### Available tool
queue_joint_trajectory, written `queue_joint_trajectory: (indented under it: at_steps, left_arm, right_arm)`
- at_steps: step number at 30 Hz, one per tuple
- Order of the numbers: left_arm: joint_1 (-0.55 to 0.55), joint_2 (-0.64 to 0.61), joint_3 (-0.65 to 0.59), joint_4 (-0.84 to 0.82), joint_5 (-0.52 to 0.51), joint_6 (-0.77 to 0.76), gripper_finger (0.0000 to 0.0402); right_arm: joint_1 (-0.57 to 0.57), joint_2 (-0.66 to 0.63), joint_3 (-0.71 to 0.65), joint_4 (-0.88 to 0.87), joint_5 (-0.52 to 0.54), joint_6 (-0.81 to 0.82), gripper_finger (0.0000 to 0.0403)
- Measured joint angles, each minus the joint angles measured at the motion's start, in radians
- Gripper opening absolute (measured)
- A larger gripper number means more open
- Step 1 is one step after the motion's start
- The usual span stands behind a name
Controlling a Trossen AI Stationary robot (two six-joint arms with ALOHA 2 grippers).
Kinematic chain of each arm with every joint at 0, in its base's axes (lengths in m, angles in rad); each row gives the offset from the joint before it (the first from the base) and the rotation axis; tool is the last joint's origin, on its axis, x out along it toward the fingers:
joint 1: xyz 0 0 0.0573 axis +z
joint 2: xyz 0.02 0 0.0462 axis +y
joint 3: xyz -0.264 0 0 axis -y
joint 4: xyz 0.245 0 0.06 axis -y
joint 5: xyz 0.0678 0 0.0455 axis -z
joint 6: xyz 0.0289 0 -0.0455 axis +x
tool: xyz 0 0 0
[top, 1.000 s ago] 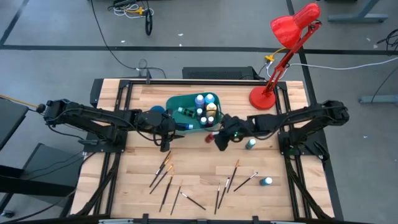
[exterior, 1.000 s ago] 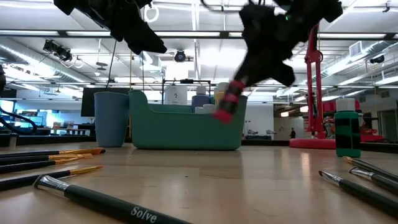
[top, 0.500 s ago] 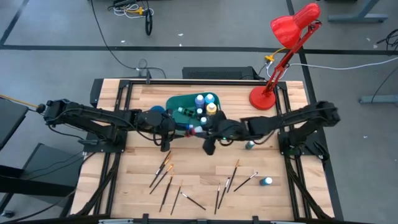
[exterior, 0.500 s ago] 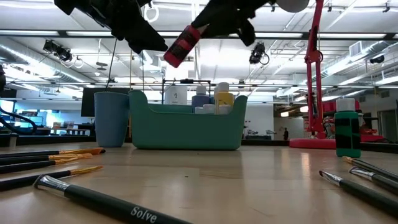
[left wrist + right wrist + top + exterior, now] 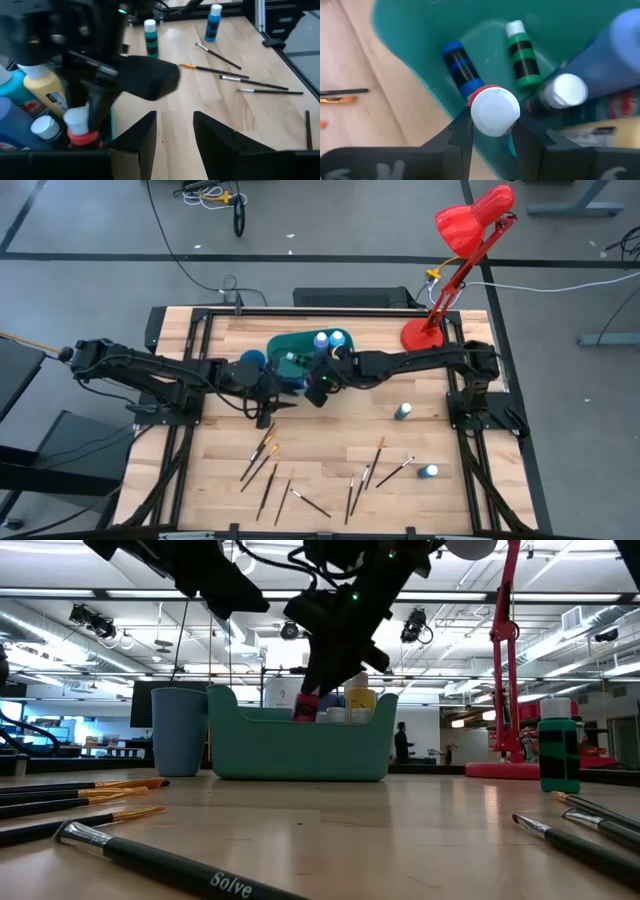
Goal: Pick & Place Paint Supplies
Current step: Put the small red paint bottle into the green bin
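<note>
Currently over the teal bin (image 5: 283,345): right claw (image 5: 492,125), closed on a red paint bottle (image 5: 495,111) at its white-capped end. Held bottle tilted, lower end dipping inside the bin's rim in the low view (image 5: 306,707).

Directly under the right claw, on the bin floor: one blue-striped bottle (image 5: 461,70) and one green-striped bottle (image 5: 522,55), both lying flat, side by side. Just beside the claw, inside the same bin: a yellow bottle (image 5: 47,92) and larger blue bottles, upright.

Beside the right claw, at the bin's near-left corner: left claw (image 5: 175,130), raised above the tabletop (image 5: 330,450), fingers (image 5: 142,135) parted to a narrow gap, nothing between them. Just behind the left claw: a blue cup (image 5: 180,730), standing against the bin's end wall.

Well apart from both claws, on the bare tabletop:
- green bottle (image 5: 402,412), upright, off toward the right arm's base;
- blue bottle (image 5: 429,472), farther out toward the front edge;
- loose brushes (image 5: 265,465), scattered flat along the front, some in front of the left claw, others nearer the blue bottle.

Behind the right arm, at the rear right corner: red desk lamp (image 5: 450,270).
</note>
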Motion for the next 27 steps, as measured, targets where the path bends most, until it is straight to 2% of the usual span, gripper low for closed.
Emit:
queue_joint_trajectory:
  at_steps: [10,23,27]
  left_arm:
    - [-0.005,0.000,0.000,0.001,0.000,0.052,0.0137]
    - [-0.005,0.000,0.000,-0.018,0.003,0.051,0.0137]
    - [-0.005,0.000,0.000,-0.018,0.003,0.051,0.0137]
  right_arm:
    - [-0.051,0.005,0.001,-0.100,0.003,0.012,0.0105]
    - [-0.082,0.033,0.000,-0.087,-0.043,-0.055,0.0105]
    - [-0.086,0.033,-0.005,-0.067,-0.049,-0.120,0.0113]
